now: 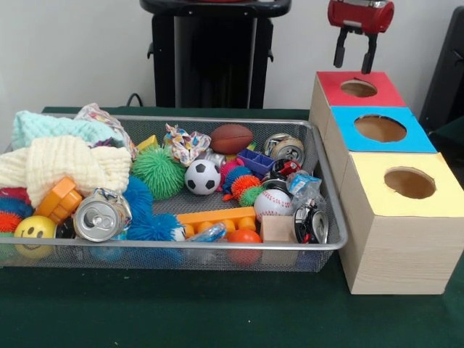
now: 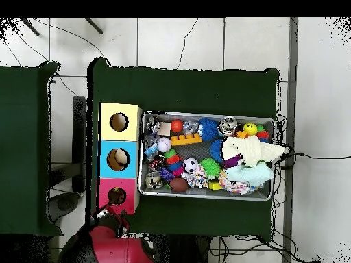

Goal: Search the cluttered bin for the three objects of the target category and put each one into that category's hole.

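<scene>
The wire mesh bin [image 1: 217, 119] lies on the green table, full of clutter; it also shows in the overhead view [image 2: 206, 114]. I see no plush animal among the things in it. Three wooden boxes stand to its right in the front view, each with a round hole: red-topped [image 1: 384, 88], blue-topped [image 1: 417, 130], yellow-topped [image 1: 377, 177]. My gripper [image 1: 355, 56] hangs open and empty just above the red box's hole [image 1: 359, 88]. In the overhead view the gripper [image 2: 110, 214] is at the red box's [image 2: 106, 198] near edge. Something pale shows inside the blue box's hole [image 2: 118, 159].
The bin holds a green spiky ball [image 1: 158, 171], blue spiky balls [image 1: 141, 210], a soccer ball [image 1: 202, 177], a football [image 1: 231, 138], a baseball [image 1: 272, 204], cans [image 1: 98, 217], knitted cloths [image 1: 61, 163], orange blocks [image 1: 217, 217] and a smiley ball [image 1: 34, 229].
</scene>
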